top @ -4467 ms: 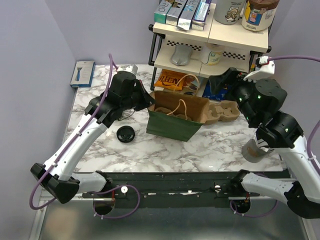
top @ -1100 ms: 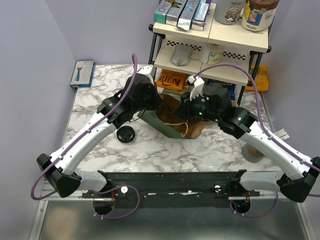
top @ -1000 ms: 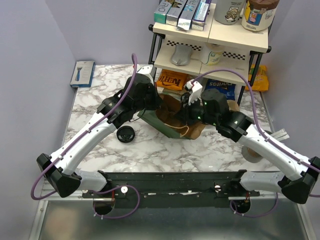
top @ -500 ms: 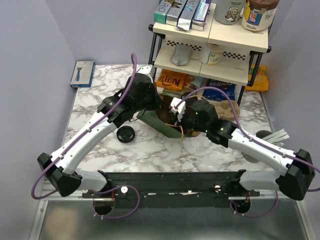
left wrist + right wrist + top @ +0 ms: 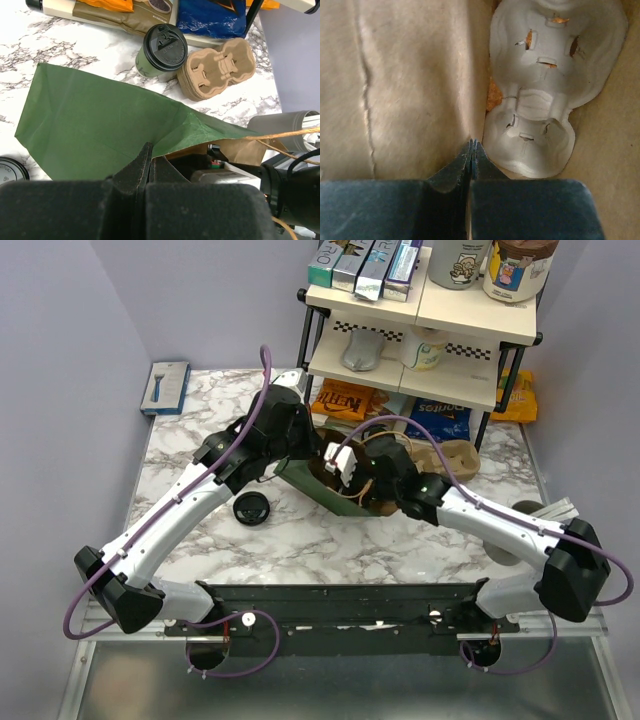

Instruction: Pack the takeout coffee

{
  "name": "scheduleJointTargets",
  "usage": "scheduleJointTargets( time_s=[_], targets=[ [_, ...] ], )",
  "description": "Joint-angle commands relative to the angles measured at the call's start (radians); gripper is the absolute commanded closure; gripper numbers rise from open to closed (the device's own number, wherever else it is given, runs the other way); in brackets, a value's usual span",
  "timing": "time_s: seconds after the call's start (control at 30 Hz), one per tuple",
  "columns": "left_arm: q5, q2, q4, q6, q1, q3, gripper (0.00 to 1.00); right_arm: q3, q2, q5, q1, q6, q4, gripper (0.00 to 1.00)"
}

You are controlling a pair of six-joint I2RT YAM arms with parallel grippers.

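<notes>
Marble tabletop (image 5: 330, 535); left wrist view best shows black-lidded green paper cup (image 5: 160, 50) beyond green paper bag (image 5: 100, 125), pinched by left gripper (image 5: 146, 150); right gripper (image 5: 471, 145) closed.

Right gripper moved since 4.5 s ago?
Yes. The right gripper has swung left, away from the shelf rack, and now sits inside the green bag.

Left gripper (image 5: 149, 151) at 6 o'clock of frame, fingers pressed together on the rim of the green paper bag (image 5: 95, 125); the bag lies tilted on the marble table (image 5: 30, 45), brown inside showing. Lidded dark-green coffee cup (image 5: 159, 51) stands beyond the bag at 12 o'clock, with stacked moulded-pulp cup carriers (image 5: 217, 67) just beside it at its 3 o'clock. Loose black lid (image 5: 10, 172) at the 8 o'clock edge, grey cup (image 5: 282, 127) at the 3 o'clock edge.
</notes>
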Motion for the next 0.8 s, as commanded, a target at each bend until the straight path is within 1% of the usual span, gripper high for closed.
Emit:
scheduleJointTargets(
  time_s=[0.0, 0.1, 0.17, 0.33, 0.5, 0.6, 0.67, 0.77],
  targets=[
    [0.025, -0.012, -0.031, 0.019, 0.002, 0.023, 1.00, 0.035, 0.040, 0.054, 0.004, -0.012, -0.040, 0.95],
    [0.040, 0.001, -0.044, 0.034, 0.002, 0.043, 1.00, 0.033, 0.076, 0.088, 0.002, -0.012, -0.039, 0.96],
    [0.027, 0.010, -0.069, 0.034, 0.002, 0.063, 1.00, 0.041, 0.111, 0.132, 0.001, -0.003, -0.046, 0.98],
    [0.040, -0.002, -0.055, 0.038, 0.002, 0.048, 1.00, 0.064, 0.157, 0.122, -0.011, 0.044, -0.036, 0.99],
    [0.063, 0.004, -0.060, 0.057, 0.002, 0.049, 1.00, 0.136, 0.211, 0.243, -0.018, 0.122, -0.059, 0.99],
    [0.085, 0.016, -0.054, 0.054, 0.002, 0.049, 1.00, 0.146, 0.240, 0.242, -0.018, 0.132, -0.072, 0.99],
    [0.086, 0.016, -0.037, 0.049, 0.002, 0.048, 1.00, 0.159, 0.275, 0.246, -0.018, 0.127, -0.114, 0.99],
    [0.059, 0.011, -0.020, 0.043, 0.002, 0.051, 1.00, 0.145, 0.289, 0.223, -0.018, 0.121, -0.152, 0.99]
  ],
)
